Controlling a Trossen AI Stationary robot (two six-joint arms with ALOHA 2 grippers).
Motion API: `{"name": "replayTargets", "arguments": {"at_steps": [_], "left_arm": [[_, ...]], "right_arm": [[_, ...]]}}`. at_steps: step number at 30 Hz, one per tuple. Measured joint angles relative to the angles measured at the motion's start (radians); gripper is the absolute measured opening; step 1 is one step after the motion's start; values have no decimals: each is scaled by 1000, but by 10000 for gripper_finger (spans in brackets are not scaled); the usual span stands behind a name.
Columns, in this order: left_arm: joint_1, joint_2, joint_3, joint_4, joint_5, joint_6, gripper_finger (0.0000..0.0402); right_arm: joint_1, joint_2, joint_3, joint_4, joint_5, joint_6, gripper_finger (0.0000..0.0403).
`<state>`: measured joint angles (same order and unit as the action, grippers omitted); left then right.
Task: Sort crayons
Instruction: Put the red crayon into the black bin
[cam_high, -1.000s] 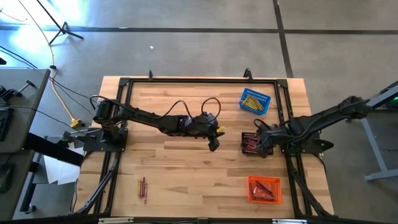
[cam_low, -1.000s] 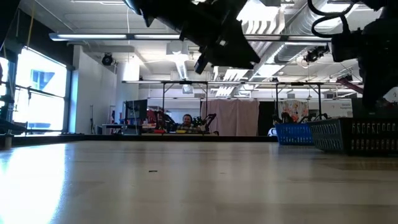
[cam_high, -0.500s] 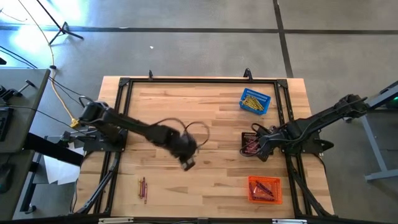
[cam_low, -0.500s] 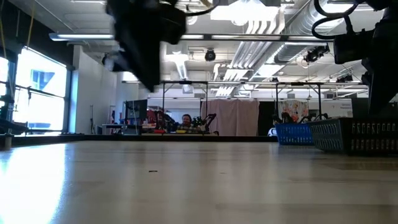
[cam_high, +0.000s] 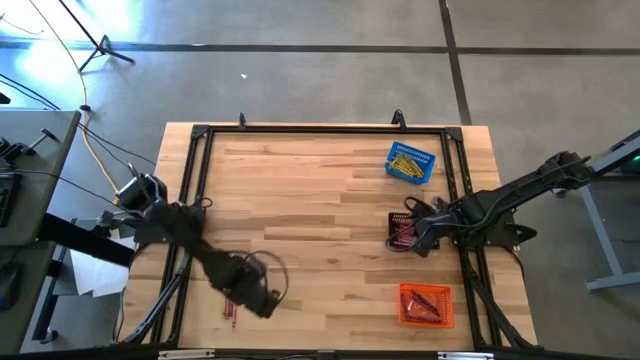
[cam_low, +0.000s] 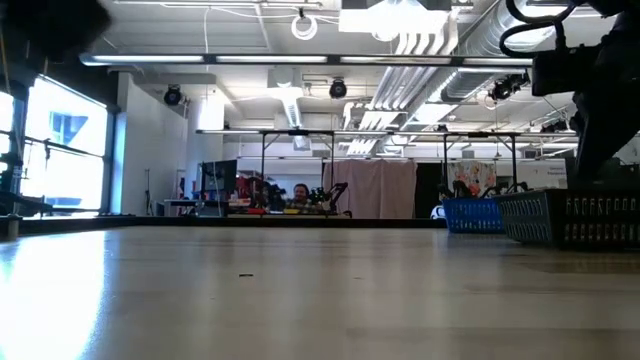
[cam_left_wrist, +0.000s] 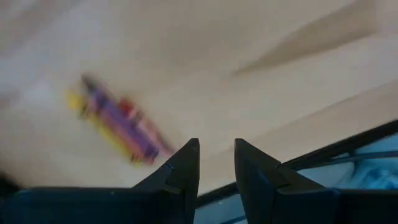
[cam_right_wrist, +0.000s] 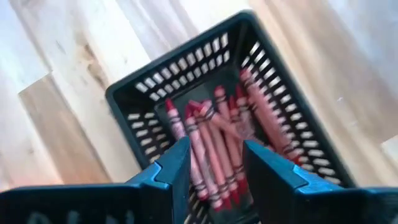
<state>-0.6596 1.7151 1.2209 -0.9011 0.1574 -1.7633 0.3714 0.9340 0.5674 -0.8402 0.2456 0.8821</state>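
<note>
A few loose crayons (cam_high: 231, 305), yellow, purple and red (cam_left_wrist: 118, 127), lie flat on the wood near the table's near left corner. My left gripper (cam_high: 260, 300) hovers just to their right, pointing down and open (cam_left_wrist: 216, 149), with nothing between its fingers. My right gripper (cam_high: 420, 238) hangs open (cam_right_wrist: 214, 149) over the black basket (cam_high: 403, 230), which holds red crayons (cam_right_wrist: 217, 137). A blue basket (cam_high: 411, 163) holds yellow crayons. An orange basket (cam_high: 425, 303) holds more crayons.
A black metal frame (cam_high: 195, 160) runs around the tabletop. Bare wood (cam_high: 310, 190) spreads between the loose crayons and the baskets. In the low view the blue basket (cam_low: 470, 213) and the black basket (cam_low: 570, 218) stand at the right.
My left gripper has swung from the table's middle toward the near left corner, ending beside the loose crayons, and has tipped to point down. The loose crayons and baskets have stayed in place, but my right gripper has opened and let a red crayon go into the black basket.
</note>
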Motion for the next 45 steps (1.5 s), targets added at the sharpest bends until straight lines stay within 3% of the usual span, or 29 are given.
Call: {"name": "replayTargets", "arguments": {"at_steps": [12, 18, 45], "left_arm": [[-246, 3, 1, 8, -10, -593, 86], [-254, 63, 1, 20, -13, -587, 86], [-251, 218, 3, 83, -20, -570, 84]], "right_arm": [[0, 0, 0, 19, 195, -79, 132], [0, 0, 0, 38, 261, -79, 132], [0, 0, 0, 84, 283, -79, 132]]}}
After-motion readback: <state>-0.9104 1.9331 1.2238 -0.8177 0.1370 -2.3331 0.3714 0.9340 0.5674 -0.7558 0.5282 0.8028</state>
